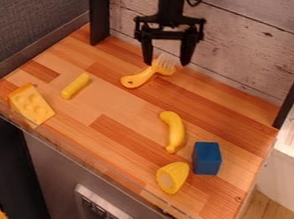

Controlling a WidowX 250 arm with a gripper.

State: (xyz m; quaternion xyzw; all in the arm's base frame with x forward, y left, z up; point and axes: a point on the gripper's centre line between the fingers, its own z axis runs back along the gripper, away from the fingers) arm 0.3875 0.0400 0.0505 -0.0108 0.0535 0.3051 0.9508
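The black gripper (pixel 166 62) hangs at the top middle of the view, open, its two fingers apart and pointing down. Nearest to it is a yellow-handled fork (pixel 140 77) with pale tines, which lie between and below the fingertips as seen from the camera; whether they touch cannot be told. On the wooden surface (pixel 119 108) are also a yellow stick (pixel 76 86), a yellow cheese wedge (pixel 31 104) at the left corner, a yellow banana (pixel 173 132), a blue block (pixel 206 158) and a yellow corn-like piece (pixel 172 177) at the lower right.
A whitewashed plank wall (pixel 251 49) stands behind the surface, between two black posts (pixel 98 10). A clear low rim (pixel 95 168) runs along the front edge. Right of the surface is a white ribbed unit (pixel 292 149).
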